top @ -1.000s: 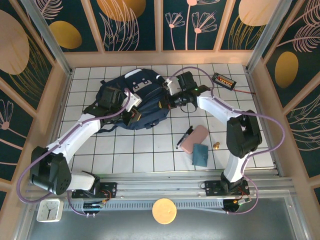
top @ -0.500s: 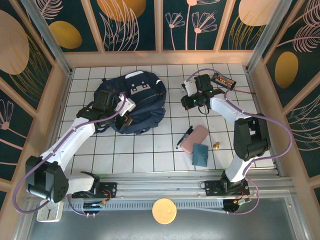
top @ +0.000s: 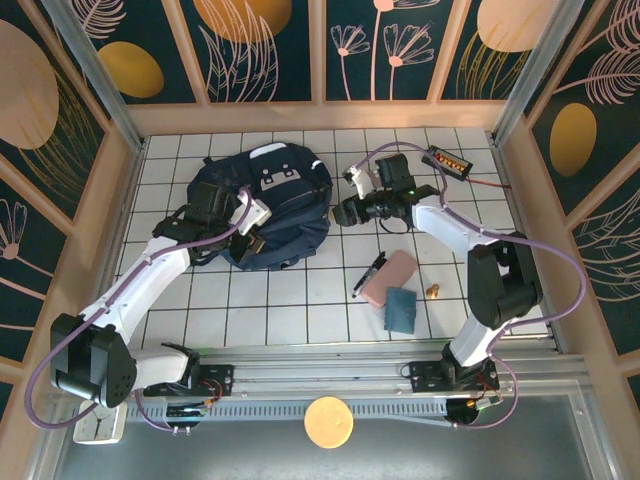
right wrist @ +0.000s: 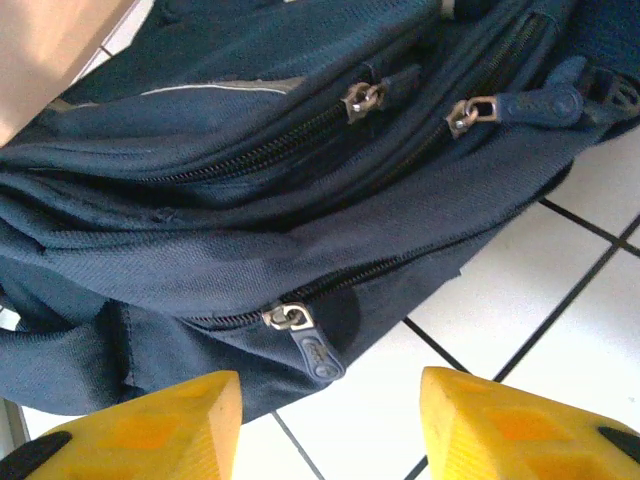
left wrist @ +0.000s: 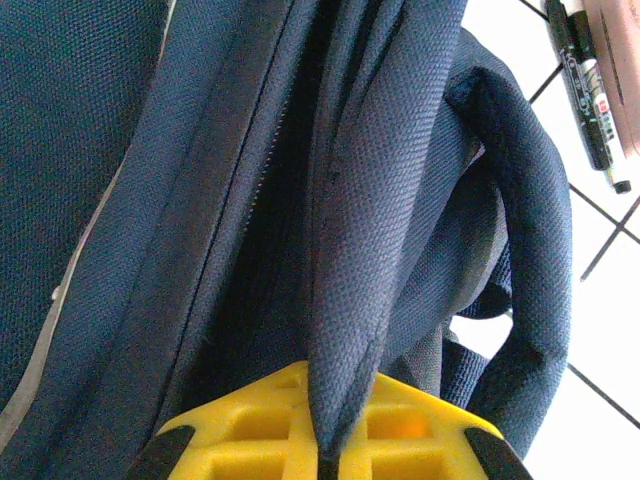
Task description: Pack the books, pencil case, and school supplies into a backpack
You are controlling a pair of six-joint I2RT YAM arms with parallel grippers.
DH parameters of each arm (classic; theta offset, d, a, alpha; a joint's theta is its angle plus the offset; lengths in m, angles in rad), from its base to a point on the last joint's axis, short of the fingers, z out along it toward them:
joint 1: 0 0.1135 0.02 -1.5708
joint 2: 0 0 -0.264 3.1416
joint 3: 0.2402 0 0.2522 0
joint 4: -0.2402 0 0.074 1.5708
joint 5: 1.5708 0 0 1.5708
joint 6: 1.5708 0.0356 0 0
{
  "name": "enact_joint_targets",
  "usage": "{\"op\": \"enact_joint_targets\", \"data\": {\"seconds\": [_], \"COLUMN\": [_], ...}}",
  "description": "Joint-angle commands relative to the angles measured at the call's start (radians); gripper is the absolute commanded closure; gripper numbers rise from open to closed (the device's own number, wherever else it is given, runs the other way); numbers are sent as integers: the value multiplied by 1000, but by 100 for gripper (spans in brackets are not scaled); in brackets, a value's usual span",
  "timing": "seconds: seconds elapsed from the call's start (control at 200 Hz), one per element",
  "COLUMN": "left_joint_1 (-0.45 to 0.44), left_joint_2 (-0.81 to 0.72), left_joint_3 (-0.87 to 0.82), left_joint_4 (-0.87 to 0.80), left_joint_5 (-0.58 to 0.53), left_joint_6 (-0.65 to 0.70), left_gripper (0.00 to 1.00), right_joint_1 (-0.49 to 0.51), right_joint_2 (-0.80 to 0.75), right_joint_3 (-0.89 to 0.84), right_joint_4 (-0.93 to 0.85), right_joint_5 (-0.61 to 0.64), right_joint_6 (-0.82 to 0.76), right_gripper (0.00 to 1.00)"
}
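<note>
- Now the backpack (top: 275, 205) lies flat on the white tiled surface (top: 290, 305), in the far left part, between the two arms.
- The left claw (top: 252, 236) sits at the near left part of the backpack. In the left wrist view its yellow fingers (left wrist: 420, 435) are pressed together on a fold of the blue fabric, next to a long zipper line.
- The right claw (top: 347, 212) is just beside the right side of the backpack, low over the surface. In the right wrist view its two fingers (right wrist: 150, 420) stand clearly apart and hold nothing. A zipper pull (right wrist: 305, 335) of the lowest pocket lies just ahead of the gap.
- The pencil case (top: 390, 277), pale pink, lies on the surface to the right of the backpack and well apart from it.
- The pen (top: 368, 275) lies along the left side of the pencil case, very close to it.
- The teal flat item (top: 402, 308) lies just near of the pencil case, touching or almost touching its corner.
</note>
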Motion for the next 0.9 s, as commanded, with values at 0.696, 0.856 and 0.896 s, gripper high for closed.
{"op": "enact_joint_targets", "data": {"seconds": [0.696,0.856,0.896], "left_joint_1": [4,4,3], "left_joint_2": [-64,-60,-60], "left_joint_3": [1,1,1], "left_joint_4": [-3,-5,-5], "left_joint_5": [37,34,32], "left_joint_6": [15,18,19], "left_gripper": [100,100,100], "right_joint_1": [11,36,39], "right_joint_2": [160,180,182], "right_joint_3": [-63,-51,-52], "right_joint_4": [219,207,209], "right_joint_5": [-200,-200,-193], "right_joint_6": [-229,-245,-244], "right_gripper": [50,51,52]}}
